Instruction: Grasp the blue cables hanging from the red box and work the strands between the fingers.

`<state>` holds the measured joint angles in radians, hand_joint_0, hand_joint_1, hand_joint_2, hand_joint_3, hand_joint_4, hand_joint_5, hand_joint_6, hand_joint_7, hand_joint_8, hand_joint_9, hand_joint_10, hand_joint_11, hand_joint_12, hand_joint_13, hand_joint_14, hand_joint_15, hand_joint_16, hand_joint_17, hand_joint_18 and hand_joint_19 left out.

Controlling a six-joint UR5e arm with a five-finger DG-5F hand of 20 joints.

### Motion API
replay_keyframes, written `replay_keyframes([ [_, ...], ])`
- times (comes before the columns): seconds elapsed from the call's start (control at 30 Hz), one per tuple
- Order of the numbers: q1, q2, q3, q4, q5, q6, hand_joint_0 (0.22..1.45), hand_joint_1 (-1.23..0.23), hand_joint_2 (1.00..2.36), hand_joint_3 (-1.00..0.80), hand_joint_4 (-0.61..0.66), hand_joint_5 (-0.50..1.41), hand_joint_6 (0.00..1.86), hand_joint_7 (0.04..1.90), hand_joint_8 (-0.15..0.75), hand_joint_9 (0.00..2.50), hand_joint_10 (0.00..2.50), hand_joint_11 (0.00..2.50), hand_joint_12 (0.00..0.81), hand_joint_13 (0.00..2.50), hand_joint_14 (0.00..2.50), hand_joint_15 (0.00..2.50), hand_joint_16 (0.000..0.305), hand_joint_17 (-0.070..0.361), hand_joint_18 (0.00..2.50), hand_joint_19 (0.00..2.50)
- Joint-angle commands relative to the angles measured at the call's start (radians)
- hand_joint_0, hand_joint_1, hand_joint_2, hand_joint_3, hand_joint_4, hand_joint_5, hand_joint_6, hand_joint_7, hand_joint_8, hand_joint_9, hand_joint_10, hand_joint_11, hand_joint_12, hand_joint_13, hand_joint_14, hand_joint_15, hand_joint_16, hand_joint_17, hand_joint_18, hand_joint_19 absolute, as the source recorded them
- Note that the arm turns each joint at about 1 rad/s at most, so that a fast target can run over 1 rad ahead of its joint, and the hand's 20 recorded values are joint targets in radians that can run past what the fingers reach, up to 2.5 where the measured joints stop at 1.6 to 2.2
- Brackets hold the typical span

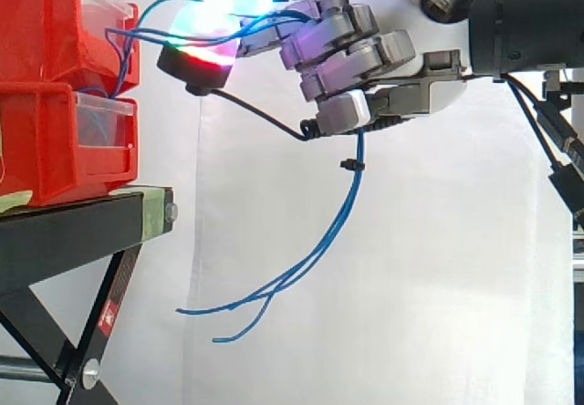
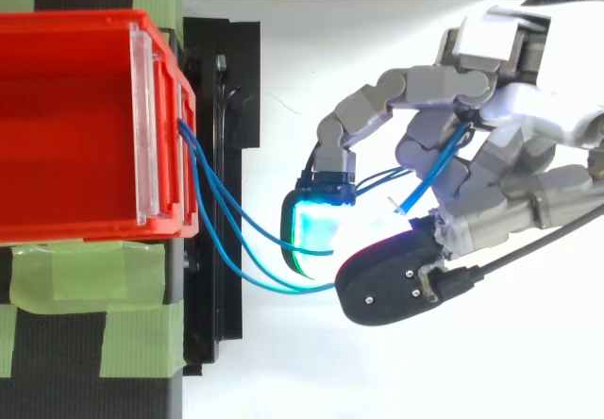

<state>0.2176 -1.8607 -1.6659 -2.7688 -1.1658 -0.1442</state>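
The hand (image 1: 422, 90) comes in from the upper right of the side view with its fingers curled over, and the blue cables (image 1: 336, 224) are caught among them, so it is grasping the strands rather than hanging loose. From above you can see one blue strand passing up between the bent fingers (image 2: 444, 89) near the right of the frame. A fingertip pad (image 2: 316, 226) glows cyan-green at the centre, and the strands run beneath it. In the side view the forward pad shines white, green and red at upper centre.

Below the hand the cables drop free, curving down and to the left. Their loose ends fan apart near the lower middle of the side view. A small black tie (image 1: 348, 164) sits on them just under the fingers. To the left the strands stretch across open air to the front of the red bins (image 1: 46, 77), which are stacked at the upper left. The bins rest on a black stand (image 1: 64, 232) with green tape (image 2: 94, 277) on it. A white curtain (image 1: 429, 295) hangs behind.
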Motion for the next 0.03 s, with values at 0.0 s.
replay_keyframes([
  [0.0, 0.0, 0.0, 0.0, 0.0, 0.0, 0.0, 1.13, -0.77, 1.0, 0.02, 0.01, 0.27, 0.92, 0.93, 0.351, 1.18, 2.5, 2.1, 0.507, 1.55, 2.5, 1.25, 0.073, 0.163, 1.78, 0.68],
])
